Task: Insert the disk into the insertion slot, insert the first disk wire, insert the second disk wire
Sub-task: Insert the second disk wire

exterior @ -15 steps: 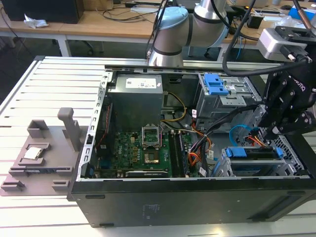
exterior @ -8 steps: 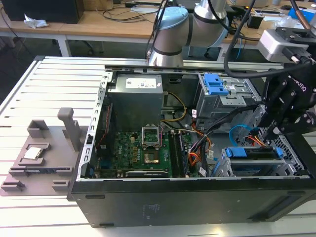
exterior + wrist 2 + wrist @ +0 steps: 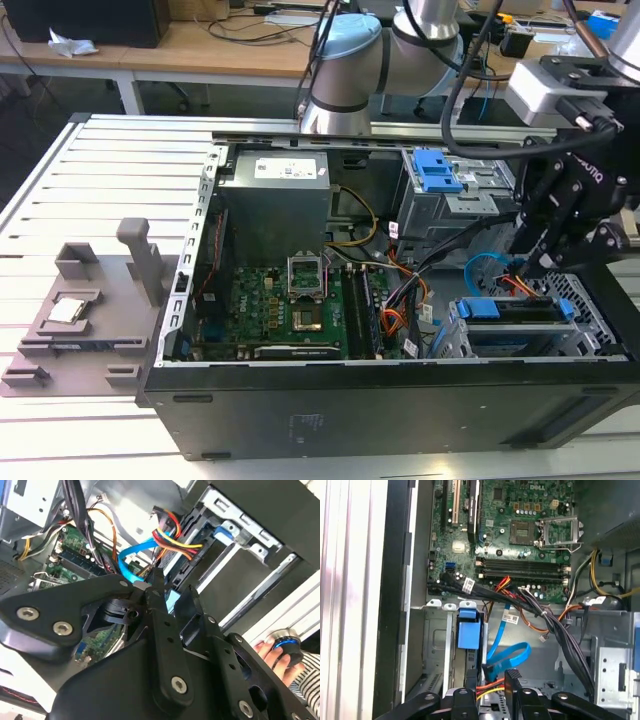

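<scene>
Gripper (image 3: 540, 262) is down at the back of the disk (image 3: 510, 312), which sits seated in the insertion slot (image 3: 590, 335) at the exterior view's right. In the second wrist view the fingertips (image 3: 156, 587) sit close together near the plug end of the second disk wire (image 3: 131, 565), but whether they pinch it I cannot tell. The first disk wire (image 3: 172, 537) runs to the disk's rear edge, apparently plugged in. My judgement: the plug must be square to its socket and pushed straight, with the blue loop kept slack. Crowding the work: a black cable bundle (image 3: 540, 612), the motherboard (image 3: 290, 300) beside it, and the grey bay (image 3: 455, 195) behind. A person's hand (image 3: 280, 652) rests on a knob outside the case.
</scene>
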You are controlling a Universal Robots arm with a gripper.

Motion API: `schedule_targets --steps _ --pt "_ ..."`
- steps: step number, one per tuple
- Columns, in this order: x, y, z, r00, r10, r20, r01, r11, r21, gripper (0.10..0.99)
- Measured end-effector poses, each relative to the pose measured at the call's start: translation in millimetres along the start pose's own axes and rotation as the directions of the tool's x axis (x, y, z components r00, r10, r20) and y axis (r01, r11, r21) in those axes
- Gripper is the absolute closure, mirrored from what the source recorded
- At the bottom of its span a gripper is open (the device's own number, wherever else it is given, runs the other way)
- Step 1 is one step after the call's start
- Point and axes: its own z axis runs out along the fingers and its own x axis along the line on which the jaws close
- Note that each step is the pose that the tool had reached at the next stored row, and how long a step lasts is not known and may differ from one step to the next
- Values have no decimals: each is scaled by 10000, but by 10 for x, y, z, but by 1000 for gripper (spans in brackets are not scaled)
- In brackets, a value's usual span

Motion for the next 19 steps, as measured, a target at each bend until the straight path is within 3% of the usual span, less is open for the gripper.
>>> schedule_targets --steps 6,10,12,13,15,19 --pt "-2 101 49 9981 -619 -35 619 9981 0 725" --pt "-1 101 50 9981 -622 -35 622 9981 0 725" --pt "0 101 49 9981 -622 -37 622 9981 0 808" --pt "0 100 49 9981 -622 -37 622 9981 0 808" --pt "1 101 50 9981 -622 -36 622 9981 0 922" --pt "3 101 50 9981 -621 -36 621 9981 0 922"
